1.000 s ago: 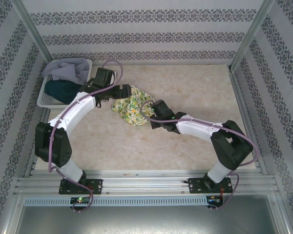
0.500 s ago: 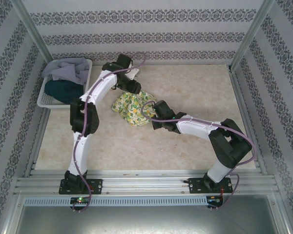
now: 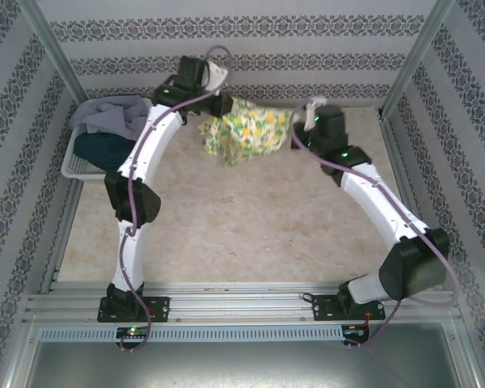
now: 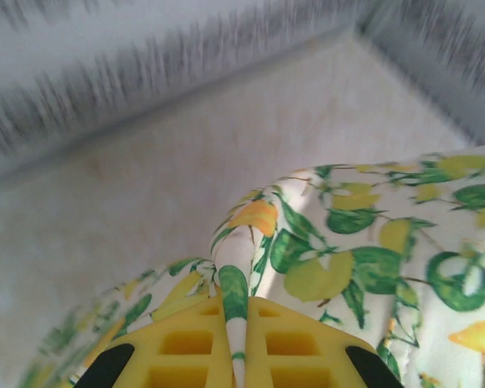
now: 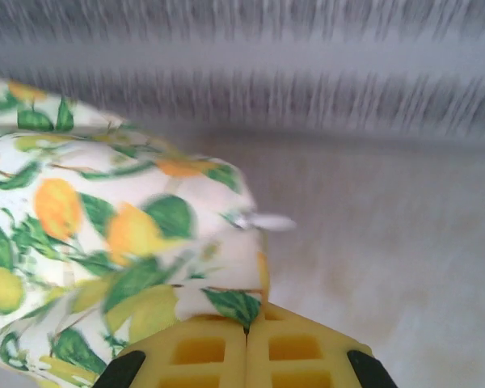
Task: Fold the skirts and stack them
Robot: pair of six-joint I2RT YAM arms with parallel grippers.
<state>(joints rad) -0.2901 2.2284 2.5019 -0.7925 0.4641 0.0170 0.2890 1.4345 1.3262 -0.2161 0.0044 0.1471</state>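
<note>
The yellow lemon-print skirt hangs in the air near the back wall, stretched between both grippers. My left gripper is shut on its left top edge; the left wrist view shows a fold of the printed cloth pinched between the yellow fingers. My right gripper is shut on the right top edge, and the printed cloth runs into its closed yellow fingers. The grey-lavender skirt and the dark teal skirt lie in the white basket at the back left.
Patterned walls enclose the beige table on three sides, with metal posts at the back corners. The basket stands against the left wall. An aluminium rail runs along the near edge by the arm bases.
The left gripper closed on the yellow skirt. Both arms then lifted it off the table and carried it toward the back wall, spreading it out between them.
</note>
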